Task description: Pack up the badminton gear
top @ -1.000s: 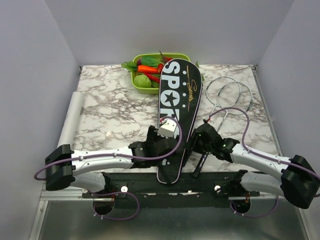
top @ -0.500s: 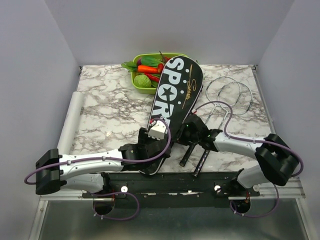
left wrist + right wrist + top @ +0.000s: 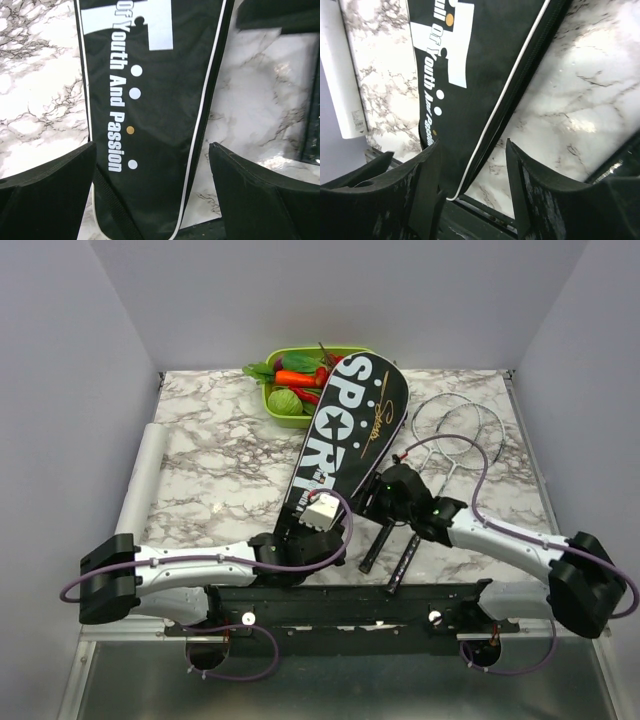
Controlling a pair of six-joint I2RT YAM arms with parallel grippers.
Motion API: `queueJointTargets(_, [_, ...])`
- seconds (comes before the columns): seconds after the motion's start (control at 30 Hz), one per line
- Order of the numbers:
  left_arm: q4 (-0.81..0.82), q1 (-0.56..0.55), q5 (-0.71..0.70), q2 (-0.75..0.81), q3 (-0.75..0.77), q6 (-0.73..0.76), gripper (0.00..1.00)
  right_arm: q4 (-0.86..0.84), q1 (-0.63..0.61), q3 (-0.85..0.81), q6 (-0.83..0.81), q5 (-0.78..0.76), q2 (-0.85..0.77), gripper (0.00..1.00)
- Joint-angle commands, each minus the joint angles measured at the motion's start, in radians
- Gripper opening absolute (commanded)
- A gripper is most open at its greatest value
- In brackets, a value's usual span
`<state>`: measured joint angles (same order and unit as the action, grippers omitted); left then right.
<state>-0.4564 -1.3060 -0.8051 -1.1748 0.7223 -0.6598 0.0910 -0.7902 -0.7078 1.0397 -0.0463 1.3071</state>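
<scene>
The long black bag (image 3: 350, 430) lettered "SPORT" lies slanted across the marble table, wide end by the tray and narrow end toward the near edge. My left gripper (image 3: 305, 530) stands wide open astride that narrow end (image 3: 155, 100), its fingers (image 3: 45, 192) on either side with marble showing at the right. My right gripper (image 3: 375, 495) is open at the bag's right edge; its white piping (image 3: 495, 107) runs down between the fingers (image 3: 520, 192). Two silver rackets lie to the right, heads (image 3: 445, 403) at the far right and black handles (image 3: 373, 545) pointing at the near edge.
A green tray (image 3: 300, 422) of toy vegetables sits at the back, touching the bag's wide end. A white roll (image 3: 145, 475) lies along the table's left edge. The black mounting rail (image 3: 330, 595) runs along the near edge. Grey walls close in three sides.
The bag has slid away from the near edge and its narrow end has swung left, so it lies more slanted. Both grippers moved with it; the right one opened wider.
</scene>
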Motion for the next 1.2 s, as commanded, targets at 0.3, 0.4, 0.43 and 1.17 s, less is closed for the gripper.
queueJointTargets(0.3, [0.068, -0.025, -0.089, -0.281, 0.066, 0.074, 0.99, 0.237, -0.001, 0.175, -0.076, -0.147, -0.377, 0.64])
queueJointTargets(0.4, [0.091, -0.027, -0.082, -0.31, 0.077, 0.085, 0.99, 0.248, 0.0, 0.198, -0.075, -0.147, -0.408, 0.64])
queueJointTargets(0.43, [0.094, -0.027, -0.08, -0.318, 0.086, 0.086, 0.99, 0.25, -0.001, 0.208, -0.075, -0.145, -0.411, 0.64])
queueJointTargets(1.17, [0.127, -0.016, -0.097, -0.436, 0.085, 0.097, 0.77, 0.211, -0.001, 0.274, -0.049, -0.122, -0.405, 0.64])
